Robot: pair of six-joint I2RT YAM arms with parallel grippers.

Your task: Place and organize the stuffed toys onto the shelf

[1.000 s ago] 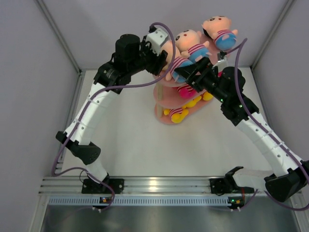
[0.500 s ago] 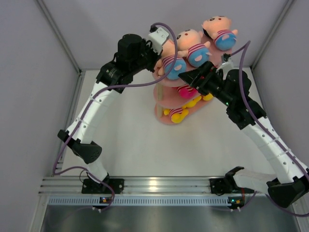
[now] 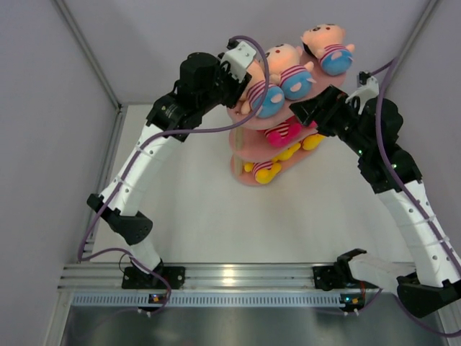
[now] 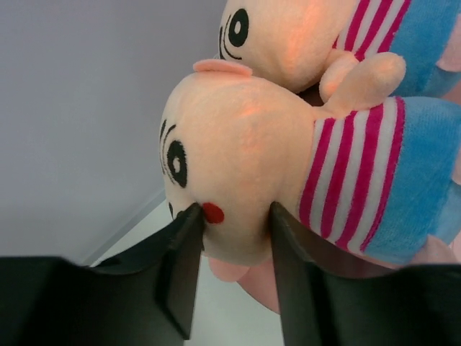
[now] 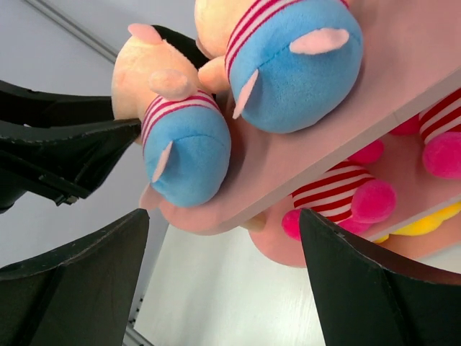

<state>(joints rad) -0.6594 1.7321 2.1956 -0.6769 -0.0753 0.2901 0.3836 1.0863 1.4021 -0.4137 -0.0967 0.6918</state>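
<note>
The pink three-tier shelf [image 3: 240,164] stands at the back centre. Three peach-headed stuffed toys with striped shirts and blue bottoms lie on its top board: left [image 3: 263,98], middle [image 3: 289,72], far [image 3: 328,45]. My left gripper [image 3: 239,85] is partly open around the left toy's head [image 4: 238,151], one finger on each cheek; that toy lies at the board's left end [image 5: 184,144]. A hot pink toy [image 3: 281,133] is on the middle tier and yellow toys [image 3: 270,170] are on the bottom. My right gripper [image 3: 301,108] is open and empty, off the shelf's right side [image 5: 223,245].
Grey walls enclose the white table [image 3: 216,216] on three sides. The shelf's top board [image 5: 310,155] overhangs the lower tiers. Both arms reach to the shelf top from either side. A metal rail [image 3: 238,274] runs along the near edge.
My right gripper has drawn back to the right, away from the left toy and the shelf. My left gripper has barely moved, still holding the toy's head on the top board.
</note>
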